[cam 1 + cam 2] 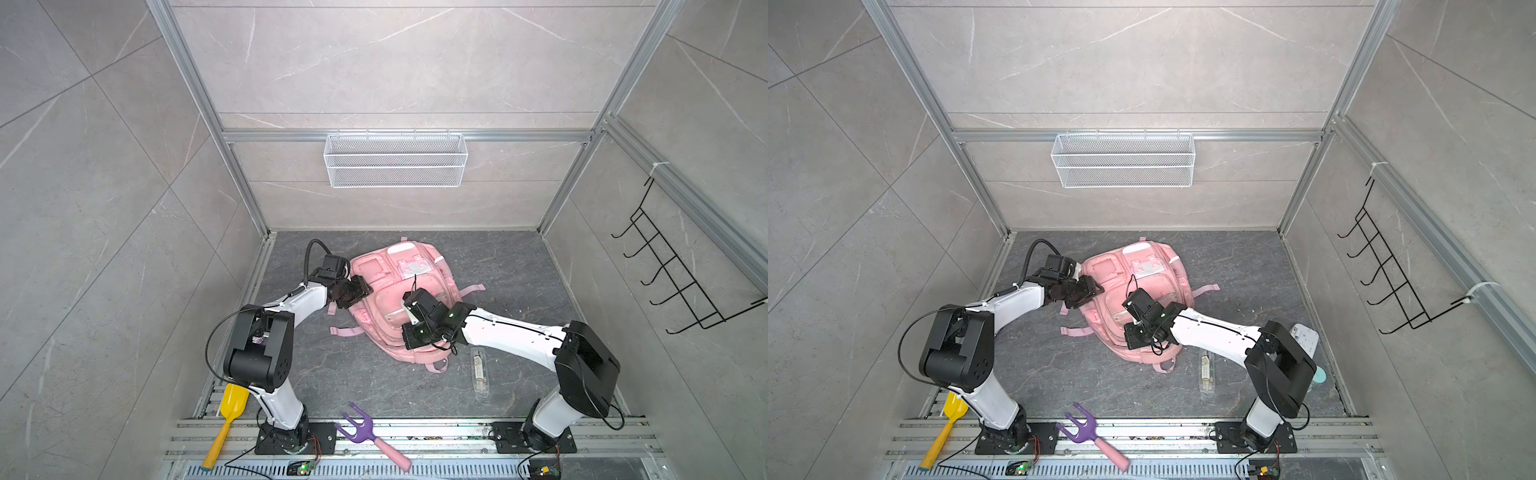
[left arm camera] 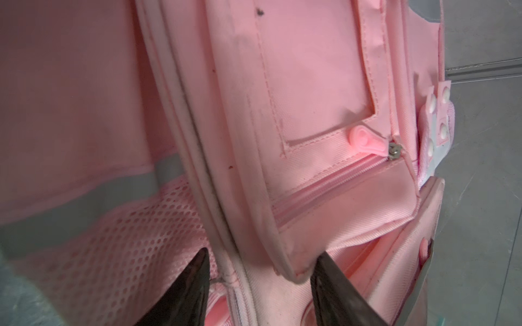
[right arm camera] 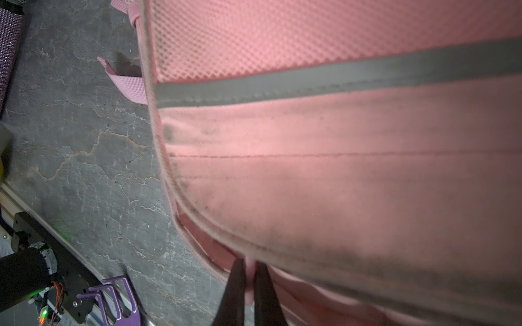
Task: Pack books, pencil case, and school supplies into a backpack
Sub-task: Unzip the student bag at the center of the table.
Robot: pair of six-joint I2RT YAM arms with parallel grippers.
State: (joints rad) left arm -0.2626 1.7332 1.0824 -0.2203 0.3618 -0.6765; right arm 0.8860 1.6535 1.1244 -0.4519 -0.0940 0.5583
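Left gripper fills the foreground of its wrist view. Its jaws are released and stand apart astride the piped edge of a front pocket on the backpack, with one tip by the mesh side pocket. The right gripper has its jaws clenched on a narrow pink strip at the backpack's rim; what that strip is I cannot tell.

In both top views the backpack lies front-up at the middle of the tabletop, with its top loop toward the near edge. Just beside its near right side the school supplies lie flat below the right forearm. A purple fork rests on the rail at the near edge and a yellow scoop at the near left corner. A white device sits by the right edge.
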